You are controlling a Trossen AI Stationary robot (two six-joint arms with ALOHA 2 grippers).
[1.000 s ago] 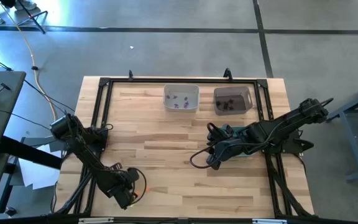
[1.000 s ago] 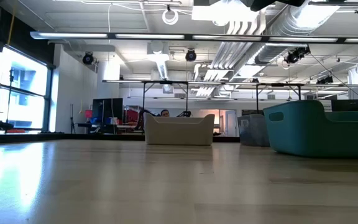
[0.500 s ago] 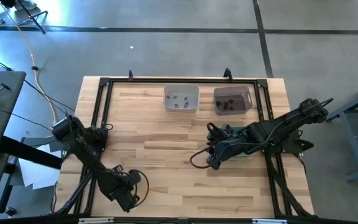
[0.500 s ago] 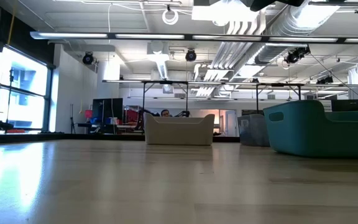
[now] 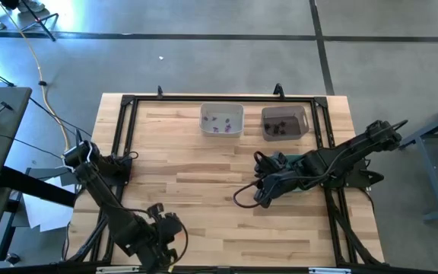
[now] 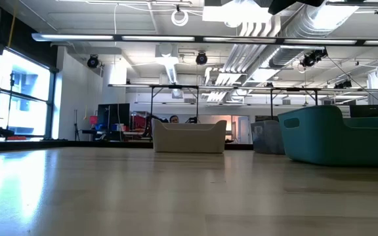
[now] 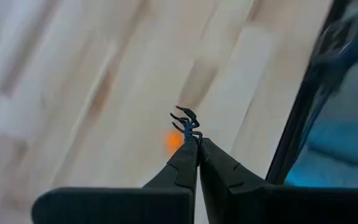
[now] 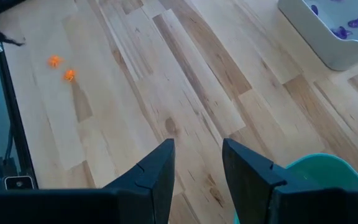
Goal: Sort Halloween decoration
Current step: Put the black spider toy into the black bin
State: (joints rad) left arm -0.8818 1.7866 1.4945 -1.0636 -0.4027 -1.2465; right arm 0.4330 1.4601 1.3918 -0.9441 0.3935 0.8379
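My left gripper is near the table's near-left corner, raised above the wood and shut on a small black spider trinket. An orange trinket lies blurred on the table below it. In the right wrist view, two orange trinkets lie on the table. My right gripper hangs open with nothing between its fingers, above the teal bin. Purple trinkets lie in the white bin, and dark ones lie in the grey bin. My left gripper pinches the spider trinket by its lower end between the very tips of its two fingers. The fingers slant down from above. The spider's legs stick out beyond the fingertips, and it is lifted clear of the table.
A black frame rail runs along the table's left side, close to my left arm, with another rail on the right. The white bin, grey bin and teal bin show in the low view. Bare wood lies mid-table.
My left gripper has risen from the table near the near-left corner and shifted toward the near edge, its wrist turning as it rose. The orange trinket beside it in the high view is now hidden under the arm. My right arm has kept still.
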